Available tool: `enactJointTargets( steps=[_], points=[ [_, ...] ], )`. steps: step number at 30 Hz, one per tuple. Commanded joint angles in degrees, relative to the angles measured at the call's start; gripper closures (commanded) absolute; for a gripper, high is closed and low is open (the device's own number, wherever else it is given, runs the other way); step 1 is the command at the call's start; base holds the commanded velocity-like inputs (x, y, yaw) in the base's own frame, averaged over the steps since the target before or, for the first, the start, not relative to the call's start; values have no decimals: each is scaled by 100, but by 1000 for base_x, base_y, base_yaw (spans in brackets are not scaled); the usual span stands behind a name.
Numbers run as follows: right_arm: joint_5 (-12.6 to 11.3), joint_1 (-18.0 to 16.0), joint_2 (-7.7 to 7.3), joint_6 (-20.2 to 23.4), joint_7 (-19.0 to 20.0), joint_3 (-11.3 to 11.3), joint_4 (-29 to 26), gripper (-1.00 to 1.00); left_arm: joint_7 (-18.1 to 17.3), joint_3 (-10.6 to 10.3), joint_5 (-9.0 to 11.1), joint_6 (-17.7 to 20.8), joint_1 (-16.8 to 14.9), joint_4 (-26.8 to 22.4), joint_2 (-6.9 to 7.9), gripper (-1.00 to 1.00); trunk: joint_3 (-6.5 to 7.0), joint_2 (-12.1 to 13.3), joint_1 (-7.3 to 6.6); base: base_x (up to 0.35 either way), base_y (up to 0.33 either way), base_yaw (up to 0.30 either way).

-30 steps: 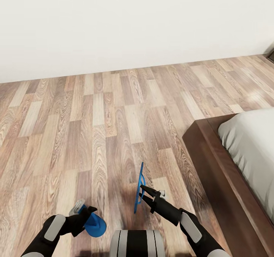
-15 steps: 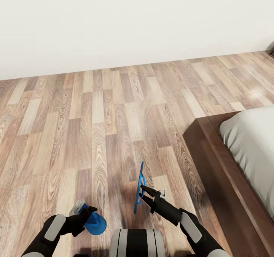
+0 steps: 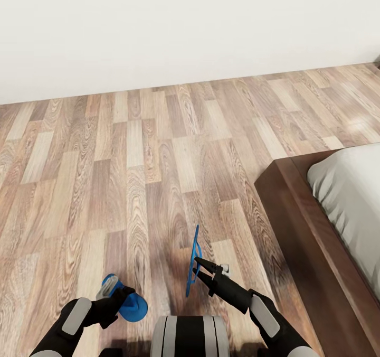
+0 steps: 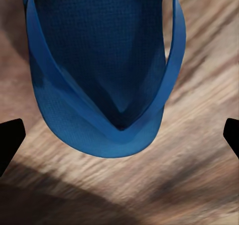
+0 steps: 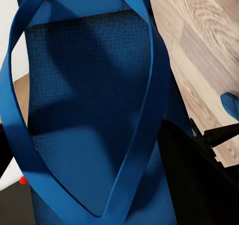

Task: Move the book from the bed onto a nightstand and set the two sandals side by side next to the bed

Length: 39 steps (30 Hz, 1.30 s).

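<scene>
Head view: each of the two sandals is seen carried above the wood-plank floor (image 3: 158,151), near the foot corner of the bed (image 3: 295,214). The right pincer (image 3: 198,270) is closed on one sandal (image 3: 194,259), which is held on edge, upright. The left pincer (image 3: 112,292) has the other sandal (image 3: 129,307) at its tips, lying flatter. In the left wrist view that second sandal (image 4: 102,70) is seen straps-up between widely spread dark fingertips (image 4: 10,140), so whether it is truly clamped cannot be told. Neither sandal is yet set down, so the side-by-side placing beside the bed is judged still to be done. Nothing can be judged about the book step from here.
</scene>
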Motion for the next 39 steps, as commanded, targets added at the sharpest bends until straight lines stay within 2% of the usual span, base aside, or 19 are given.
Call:
enactJointTargets(
  steps=[1,33,39],
  points=[
    [-49,-3,-2,43,-10,10,2,100,50,11,60,31,-1,-10,-3,-100,-3,-1,-1,0,0,0],
    [-45,-3,-2,43,-10,10,2,100,17,18,60,31,-1,-2,10,-100,-3,-1,-1,51,36,0],
    [-47,-3,-2,43,-10,10,2,100,17,25,60,31,-1,-2,12,-100,-136,-9,15,0,0,0]
  ],
)
